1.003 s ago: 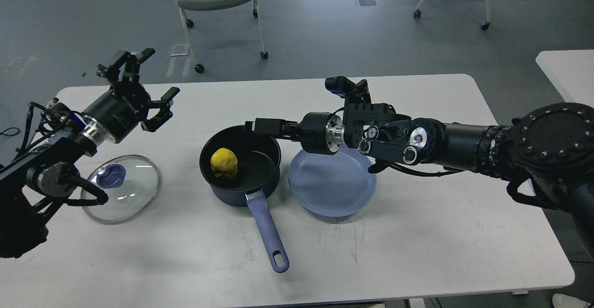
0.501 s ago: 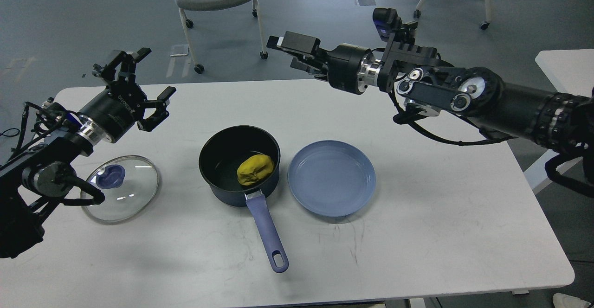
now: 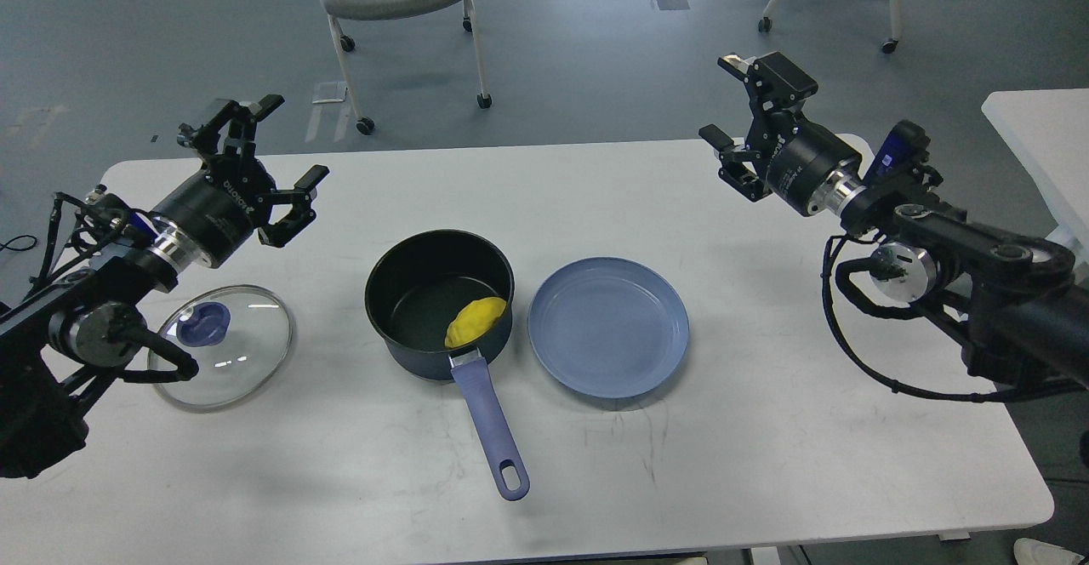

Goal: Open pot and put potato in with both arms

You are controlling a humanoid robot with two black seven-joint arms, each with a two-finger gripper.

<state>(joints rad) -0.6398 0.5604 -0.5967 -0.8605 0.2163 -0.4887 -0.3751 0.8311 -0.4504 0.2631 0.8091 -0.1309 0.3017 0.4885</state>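
L gripper [image 3: 270, 146] hangs over the table's far-left corner, jaws spread wide w/ nothing between them. Just below it, near the left edge, the glass lid [image 3: 221, 347] lies flat on the white table [image 3: 766, 429], blue knob up, well apart from the gripper. Abt mid-table sits the dark pot [image 3: 439, 301], uncovered, its blue handle [image 3: 491, 416] pointing toward the near edge. The yellow potato [image 3: 476, 322] is inside the pot, resting on the bottom against the wall on the near-right side, right by where the handle joins. Just beside the pot, to its right, is a blue plate [image 3: 607, 327], nearly touching the pot's rim, can't tell if they meet. R gripper [image 3: 733, 101] hovers over the far-right corner, jaws apart, holding nothing, well away from pot & plate.
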